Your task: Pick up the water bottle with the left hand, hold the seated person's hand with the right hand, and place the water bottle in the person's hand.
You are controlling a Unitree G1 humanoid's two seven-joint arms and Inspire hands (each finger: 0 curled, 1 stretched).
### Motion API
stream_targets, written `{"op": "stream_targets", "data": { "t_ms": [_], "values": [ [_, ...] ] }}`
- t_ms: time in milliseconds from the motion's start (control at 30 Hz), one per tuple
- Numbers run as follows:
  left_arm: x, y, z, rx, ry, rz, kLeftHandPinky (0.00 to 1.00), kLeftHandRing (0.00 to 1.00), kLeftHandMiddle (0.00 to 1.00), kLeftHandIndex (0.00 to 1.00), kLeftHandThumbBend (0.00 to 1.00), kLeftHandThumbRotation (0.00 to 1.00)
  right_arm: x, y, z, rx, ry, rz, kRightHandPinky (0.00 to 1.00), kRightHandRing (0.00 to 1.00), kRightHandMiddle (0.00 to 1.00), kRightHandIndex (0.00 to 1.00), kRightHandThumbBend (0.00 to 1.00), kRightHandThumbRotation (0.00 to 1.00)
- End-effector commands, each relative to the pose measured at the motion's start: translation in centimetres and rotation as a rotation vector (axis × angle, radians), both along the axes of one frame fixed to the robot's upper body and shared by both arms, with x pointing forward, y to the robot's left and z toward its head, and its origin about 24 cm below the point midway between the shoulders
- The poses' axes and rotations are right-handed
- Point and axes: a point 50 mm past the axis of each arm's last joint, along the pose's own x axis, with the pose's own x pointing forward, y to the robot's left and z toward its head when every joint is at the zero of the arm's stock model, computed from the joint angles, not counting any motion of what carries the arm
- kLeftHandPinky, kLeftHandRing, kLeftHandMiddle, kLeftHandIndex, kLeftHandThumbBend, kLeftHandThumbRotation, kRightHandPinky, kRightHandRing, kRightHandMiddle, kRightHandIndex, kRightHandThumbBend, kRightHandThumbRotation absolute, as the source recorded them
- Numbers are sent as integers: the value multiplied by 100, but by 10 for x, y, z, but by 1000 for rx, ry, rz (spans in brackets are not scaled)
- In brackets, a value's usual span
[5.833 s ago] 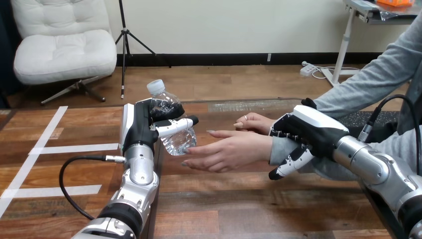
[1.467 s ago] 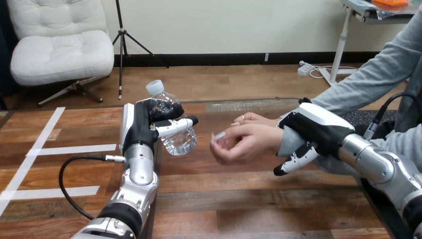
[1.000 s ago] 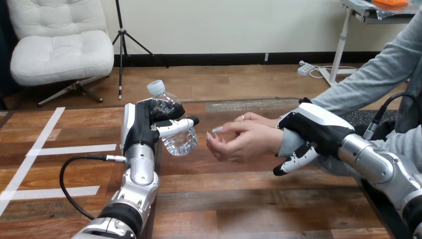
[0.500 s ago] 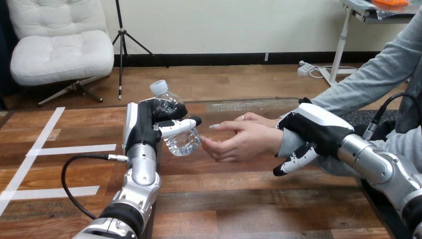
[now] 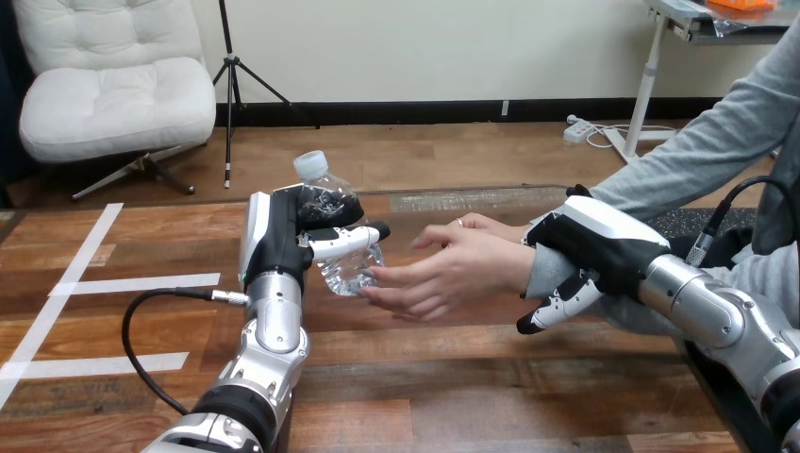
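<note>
A clear water bottle (image 5: 336, 236) with a white cap is held tilted above the table in my left hand (image 5: 283, 236), whose fingers and thumb are curled round it. The person's hand (image 5: 453, 272) reaches in from the right with its fingers spread, and its fingertips touch the lower part of the bottle. My right hand (image 5: 594, 247) lies over the person's wrist at the grey sleeve (image 5: 547, 269), fingers curled round it from above and thumb below. A second hand of the person (image 5: 476, 225) rests on the table just behind.
The wooden table (image 5: 453, 377) carries white tape lines (image 5: 113, 283) on its left part. A black cable (image 5: 151, 330) loops out from my left forearm. The person's grey-sleeved arm (image 5: 698, 151) comes in from the upper right.
My left hand has carried the bottle a little to the right. The person's hand has opened from a loose curl and reached left until its fingertips meet the bottle. My right hand stays.
</note>
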Motion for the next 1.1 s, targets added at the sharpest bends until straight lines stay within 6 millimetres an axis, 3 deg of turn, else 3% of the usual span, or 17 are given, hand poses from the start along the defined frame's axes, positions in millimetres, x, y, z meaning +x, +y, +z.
{"op": "stream_targets", "data": {
  "t_ms": [0, 1067],
  "values": [
    [20, -14, 46, 1, -189, -58, 41, 45, 45, 49, 77, 0, 15, 11, 28, 35, -109, 20, 31, 34, 38, 39, 83, 0],
    [22, -29, 49, 3, -180, -88, 34, 39, 43, 49, 76, 0, 16, 18, 28, 41, -110, 35, 30, 33, 39, 40, 81, 0]
  ]
}}
